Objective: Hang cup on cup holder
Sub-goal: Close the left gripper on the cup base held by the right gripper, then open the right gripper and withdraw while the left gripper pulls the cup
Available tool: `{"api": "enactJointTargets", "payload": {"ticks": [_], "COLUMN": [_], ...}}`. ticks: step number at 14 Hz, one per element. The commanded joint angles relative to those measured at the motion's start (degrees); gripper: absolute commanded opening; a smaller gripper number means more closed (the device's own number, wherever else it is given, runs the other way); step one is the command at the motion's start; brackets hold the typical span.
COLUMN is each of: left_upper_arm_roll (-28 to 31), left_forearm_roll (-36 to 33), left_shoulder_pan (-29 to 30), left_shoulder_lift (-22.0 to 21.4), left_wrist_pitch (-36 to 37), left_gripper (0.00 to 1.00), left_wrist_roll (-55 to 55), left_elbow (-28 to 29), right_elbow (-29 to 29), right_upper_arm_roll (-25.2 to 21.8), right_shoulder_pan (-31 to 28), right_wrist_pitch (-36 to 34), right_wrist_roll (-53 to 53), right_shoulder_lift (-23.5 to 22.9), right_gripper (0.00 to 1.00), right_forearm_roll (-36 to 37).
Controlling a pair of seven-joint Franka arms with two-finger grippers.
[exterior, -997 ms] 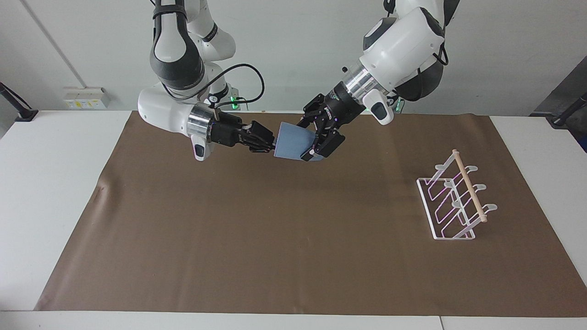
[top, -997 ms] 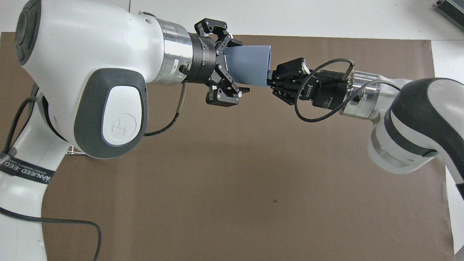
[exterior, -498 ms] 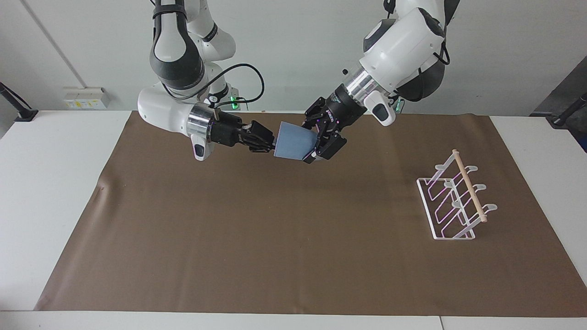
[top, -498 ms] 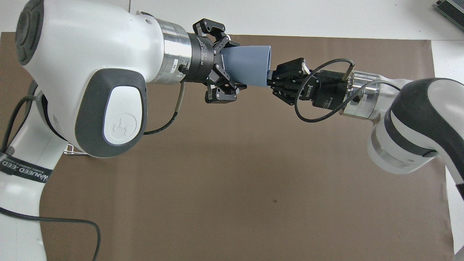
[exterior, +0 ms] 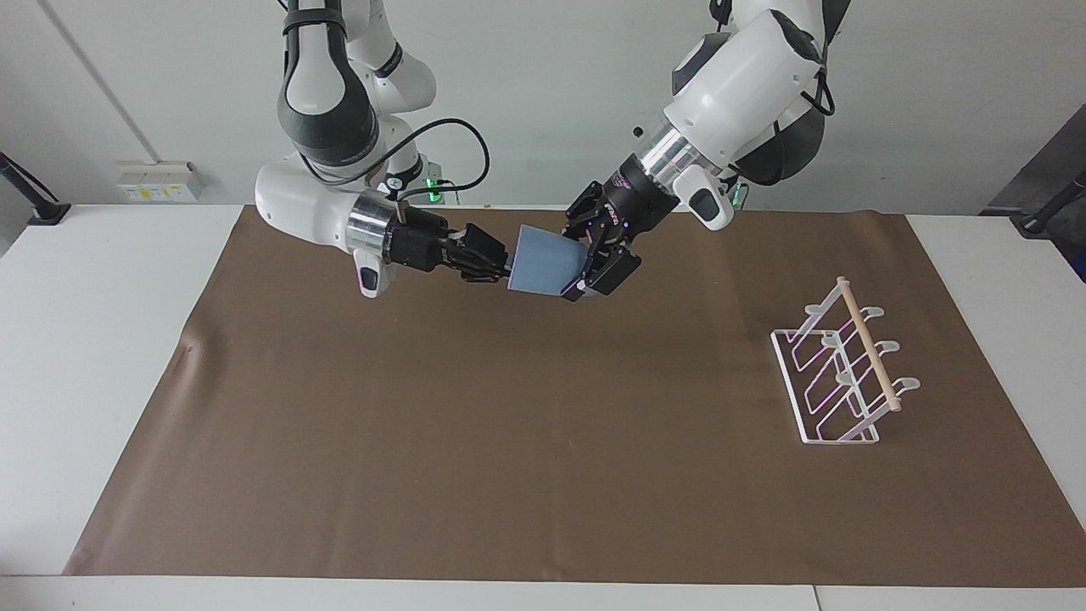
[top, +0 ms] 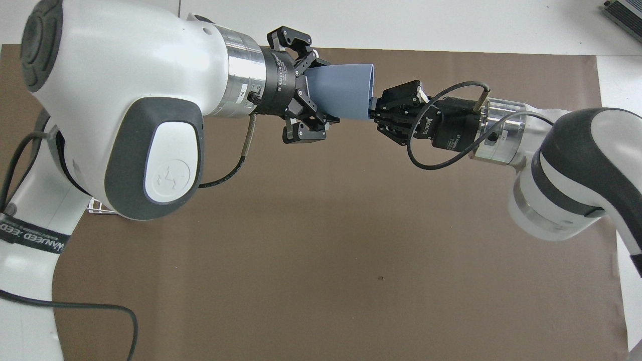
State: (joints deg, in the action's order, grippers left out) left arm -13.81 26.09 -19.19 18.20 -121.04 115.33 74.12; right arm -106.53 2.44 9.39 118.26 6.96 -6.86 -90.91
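Note:
The light-blue cup (exterior: 543,265) (top: 341,95) hangs on its side in the air over the middle of the brown mat, between both hands. My left gripper (exterior: 587,270) (top: 326,93) is closing on its narrow base end. My right gripper (exterior: 502,265) (top: 374,108) is shut on the wide rim, one finger inside the mouth. The white wire cup holder (exterior: 840,373) with its wooden dowel stands on the mat toward the left arm's end. In the overhead view the left arm hides all but a corner of the cup holder (top: 103,209).
The brown mat (exterior: 509,441) covers most of the white table (exterior: 93,339). A black cable (top: 436,150) loops off the right wrist. Open mat lies between the cup and the holder.
The left gripper's fingers began closing in on the cup's base end, having stood wide around it a second ago. Cup and right gripper have stayed in place.

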Motion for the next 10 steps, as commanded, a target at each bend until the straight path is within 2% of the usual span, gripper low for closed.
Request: {"api": "enactJointTargets", "payload": {"ticks": [1,2,6,7,8,9,10], "left_upper_arm_roll": [0.98,0.98,0.98,0.98,1.06,1.33,1.24], "left_forearm_roll": [-2.18,-2.45,-2.54,-2.54,-2.62,-4.36,-7.95], "left_shoulder_pan": [-0.23,-0.23,-0.23,-0.15,0.29,0.29,0.21], "left_shoulder_lift": [-0.98,-0.98,-1.59,-1.59,-1.68,-1.77,-1.94], "left_wrist_pitch": [-0.16,-0.16,-0.25,-0.16,-0.16,-0.16,-0.08], "left_gripper": [0.00,0.00,0.00,0.00,0.00,0.00,0.00], "left_wrist_roll": [2.00,2.00,1.83,1.74,1.57,1.56,1.56], "left_elbow": [0.67,0.76,1.73,1.73,1.99,2.42,2.60], "right_elbow": [-0.87,-0.87,-0.87,-0.87,-0.96,-0.96,-0.87], "right_upper_arm_roll": [0.20,0.20,0.11,0.11,0.11,0.11,0.11], "right_shoulder_pan": [-0.16,-0.25,-0.16,-0.16,-0.25,-0.42,-0.77], "right_wrist_pitch": [1.00,1.00,1.00,1.00,1.00,1.00,0.83], "right_wrist_roll": [0.25,0.25,0.07,-0.02,-0.10,-0.02,0.16], "right_shoulder_lift": [1.15,1.15,1.15,1.15,1.15,1.06,1.06], "right_gripper": [0.14,0.21,0.30,0.36,0.38,0.65,1.00], "right_forearm_roll": [0.12,0.12,0.12,0.21,0.47,2.30,4.93]}}
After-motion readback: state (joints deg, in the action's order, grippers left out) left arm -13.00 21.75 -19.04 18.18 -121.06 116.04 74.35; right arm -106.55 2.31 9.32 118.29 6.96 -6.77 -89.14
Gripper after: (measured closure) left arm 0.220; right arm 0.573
